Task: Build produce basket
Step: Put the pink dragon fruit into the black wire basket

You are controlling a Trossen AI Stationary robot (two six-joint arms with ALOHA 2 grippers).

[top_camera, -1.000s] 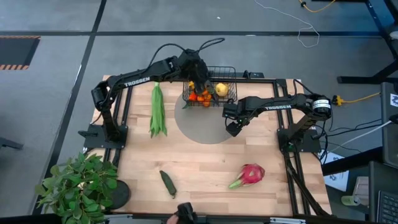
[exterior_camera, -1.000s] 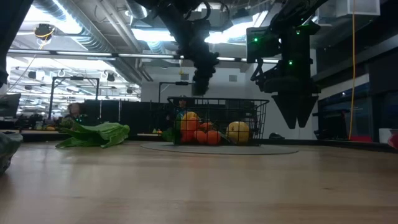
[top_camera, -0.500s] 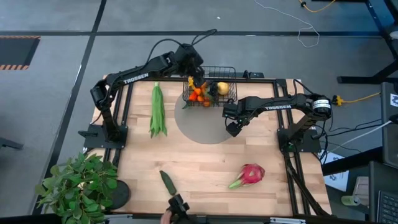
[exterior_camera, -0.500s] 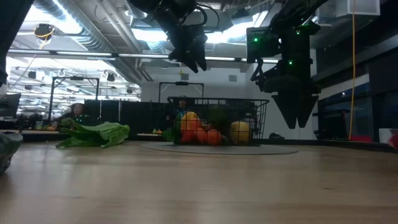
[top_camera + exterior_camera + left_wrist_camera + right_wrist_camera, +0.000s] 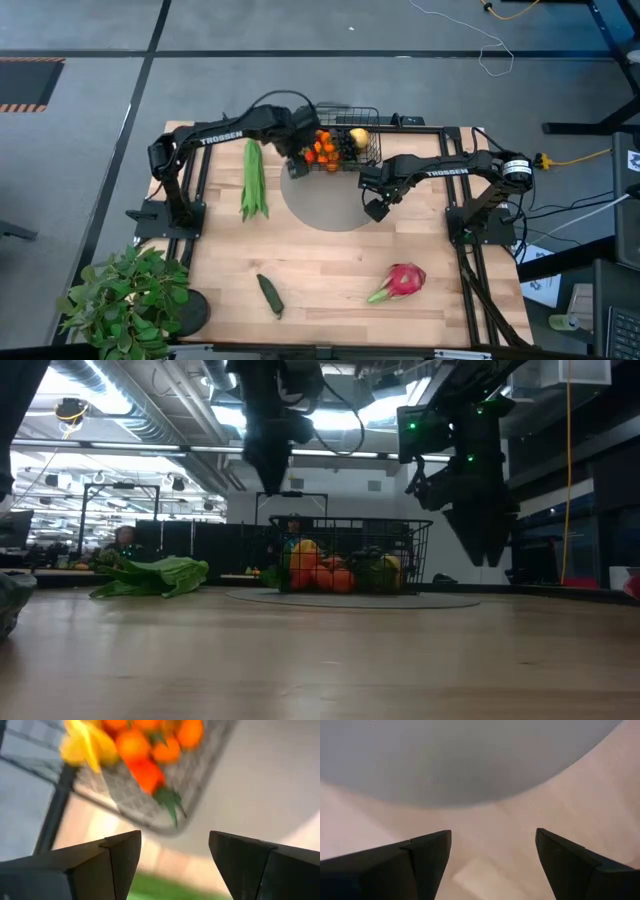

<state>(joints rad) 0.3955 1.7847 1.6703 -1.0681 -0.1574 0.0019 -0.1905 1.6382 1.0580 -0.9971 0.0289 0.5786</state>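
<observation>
The black wire basket (image 5: 345, 140) stands at the table's far middle on a grey round mat (image 5: 325, 210). It holds small oranges, a carrot, a yellow starfruit and dark grapes, and it also shows in the low view (image 5: 350, 555) and the left wrist view (image 5: 150, 795). My left gripper (image 5: 294, 152) is open and empty, high above the basket's left edge (image 5: 268, 472). My right gripper (image 5: 374, 208) is open and empty above the mat's right edge (image 5: 487, 555). The green corn husk (image 5: 253, 180), cucumber (image 5: 270, 296) and pink dragon fruit (image 5: 402, 281) lie on the table.
A leafy potted plant (image 5: 128, 298) stands at the near left corner. The corn husk lies lengthwise just left of the basket. Bare wood lies between the mat and the near edge, with the cucumber and dragon fruit on it.
My left gripper has come down from over the basket's middle and gone toward the table's left, ending beside the basket's left edge. A person's hand showed at the near edge by the cucumber and has withdrawn.
</observation>
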